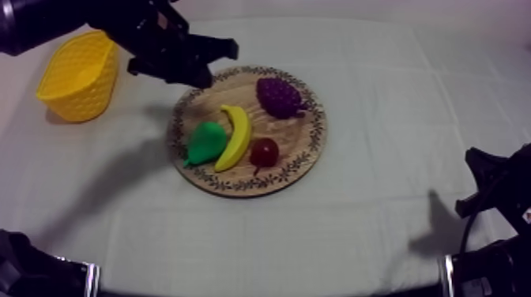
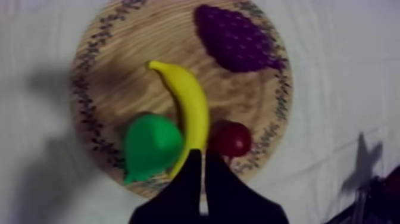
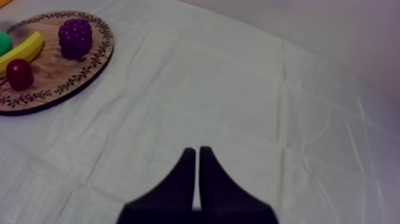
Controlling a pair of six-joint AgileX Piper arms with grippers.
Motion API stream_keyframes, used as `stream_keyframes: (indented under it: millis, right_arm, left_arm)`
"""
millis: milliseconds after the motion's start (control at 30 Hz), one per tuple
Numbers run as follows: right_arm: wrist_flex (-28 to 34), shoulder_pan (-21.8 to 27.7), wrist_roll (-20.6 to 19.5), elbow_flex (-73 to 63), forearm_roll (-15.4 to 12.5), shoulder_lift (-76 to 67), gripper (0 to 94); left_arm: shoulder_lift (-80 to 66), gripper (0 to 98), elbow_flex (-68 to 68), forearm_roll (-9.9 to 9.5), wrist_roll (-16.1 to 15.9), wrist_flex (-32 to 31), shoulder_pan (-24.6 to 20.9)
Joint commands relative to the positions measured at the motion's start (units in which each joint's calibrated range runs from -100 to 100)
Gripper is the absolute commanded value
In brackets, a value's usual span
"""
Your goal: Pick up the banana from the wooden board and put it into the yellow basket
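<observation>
- Above the wooden board (image 1: 294, 140), left gripper (image 2: 202, 154) with fingers pressed together into a narrow wedge, gripping nothing; presumably hung there to line up on the banana (image 2: 189, 110) below.
- On the board, not yet lifted, the banana: resting against the pear (image 1: 205, 142) and just beside the small red fruit (image 1: 264, 152), hence little finger room at that crowded end.
- Calls for opening the fingers before any descent; freer grip likely at the bare, curved end nearer the bunch of grapes (image 1: 279, 96).
- Smooth, glossy yellow crescent, probably slippery plastic; grapes knobbly by contrast, set apart near the board's rim.
- Round board of grained wood with a leafy patterned border, flat on the cloth-covered counter (image 1: 379, 237).
- Left of the board, well apart, yellow basket (image 1: 79, 75) of open lattice, on the left arm's side and so handy for the drop.
- Low at its own side, right gripper (image 3: 196, 154), fingers closed on nothing, clear of the work.
</observation>
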Motion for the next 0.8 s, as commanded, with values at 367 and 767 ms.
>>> stream_keyframes:
  millis: [367, 767]
  right_arm:
    - [0.00, -0.02, 0.02, 0.04, 0.00, -0.01, 0.4]
    - [0.00, -0.02, 0.00, 0.04, 0.00, -0.01, 0.4]
  left_arm:
    - [2.70, 13.2, -1.57, 1.22, -0.82, 3.34, 1.17]
    - [3.28, 55.7, -0.62, 3.47, -2.93, 2.25, -0.31]
